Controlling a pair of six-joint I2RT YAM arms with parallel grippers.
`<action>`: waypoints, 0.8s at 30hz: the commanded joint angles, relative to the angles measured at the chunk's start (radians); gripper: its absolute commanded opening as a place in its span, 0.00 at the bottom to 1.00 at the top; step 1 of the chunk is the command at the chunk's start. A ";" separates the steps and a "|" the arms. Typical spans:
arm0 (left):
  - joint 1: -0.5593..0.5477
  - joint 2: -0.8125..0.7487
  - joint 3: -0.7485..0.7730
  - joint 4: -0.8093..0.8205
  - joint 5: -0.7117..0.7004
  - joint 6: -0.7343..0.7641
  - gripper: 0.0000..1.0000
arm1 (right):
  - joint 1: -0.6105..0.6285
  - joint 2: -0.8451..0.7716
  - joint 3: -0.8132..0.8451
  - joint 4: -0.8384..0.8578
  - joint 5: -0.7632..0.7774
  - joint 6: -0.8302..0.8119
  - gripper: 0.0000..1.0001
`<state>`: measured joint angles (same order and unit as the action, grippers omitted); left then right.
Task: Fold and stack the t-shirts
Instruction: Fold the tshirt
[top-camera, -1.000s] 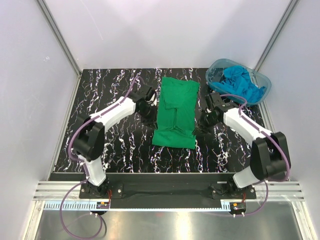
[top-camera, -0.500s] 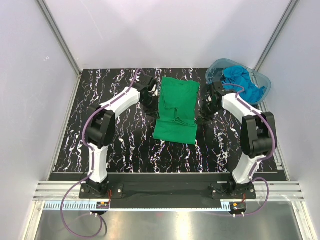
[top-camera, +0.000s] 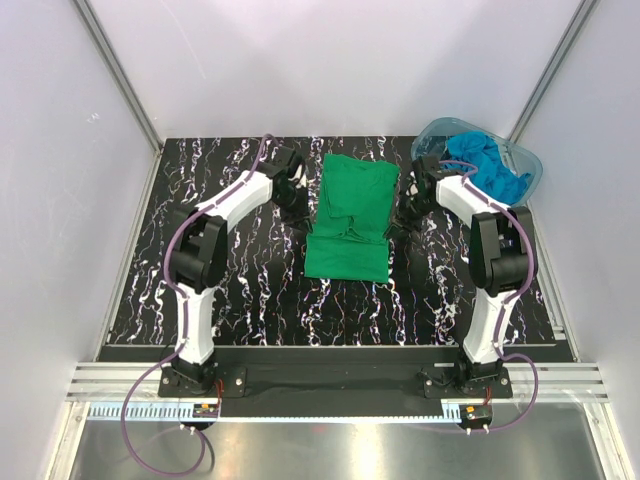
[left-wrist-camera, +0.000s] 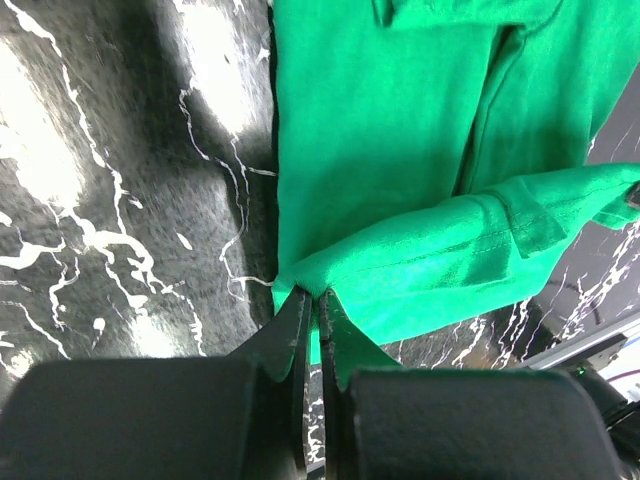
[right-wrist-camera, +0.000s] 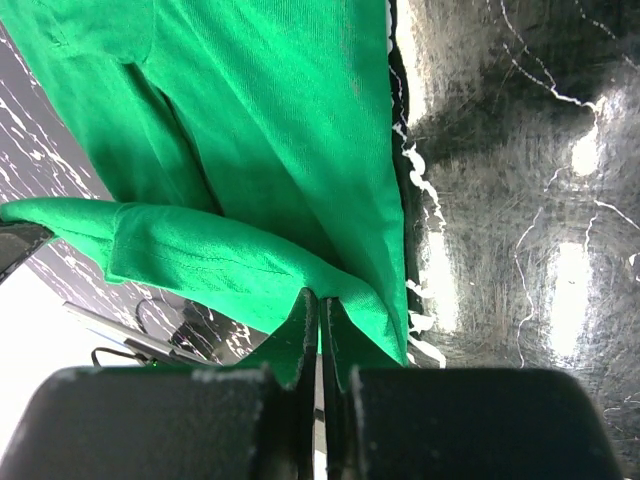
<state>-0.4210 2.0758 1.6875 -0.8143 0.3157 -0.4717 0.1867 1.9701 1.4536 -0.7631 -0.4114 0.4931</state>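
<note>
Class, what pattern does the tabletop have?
Around the green t-shirt, the table is black with white marble-like veins, clearest in the top external view.

A black table top (top-camera: 235, 290) veined with white marbling is lying flat under the lights and glaring in bright patches, and a clear blue-tinted plastic tub (top-camera: 533, 162) is sitting at its far right corner. Plain white walls (top-camera: 330, 60) are closing the space in on three sides, with slanting aluminium posts (top-camera: 113, 68) running up the corners. A silver rail (top-camera: 110, 382) is lining the near edge, just beyond a sheet of brushed metal (top-camera: 330, 450).
</note>
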 joint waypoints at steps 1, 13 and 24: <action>0.010 0.032 0.058 0.030 0.040 -0.007 0.04 | -0.007 0.007 0.051 -0.012 -0.015 -0.015 0.00; 0.010 0.072 0.089 0.052 0.079 -0.019 0.09 | -0.021 0.010 0.033 -0.013 0.014 0.001 0.00; 0.011 0.107 0.112 0.060 0.082 -0.031 0.12 | -0.032 0.053 0.059 0.001 -0.006 -0.002 0.00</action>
<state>-0.4141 2.1700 1.7523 -0.7822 0.3710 -0.4950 0.1616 2.0048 1.4677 -0.7681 -0.4080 0.4942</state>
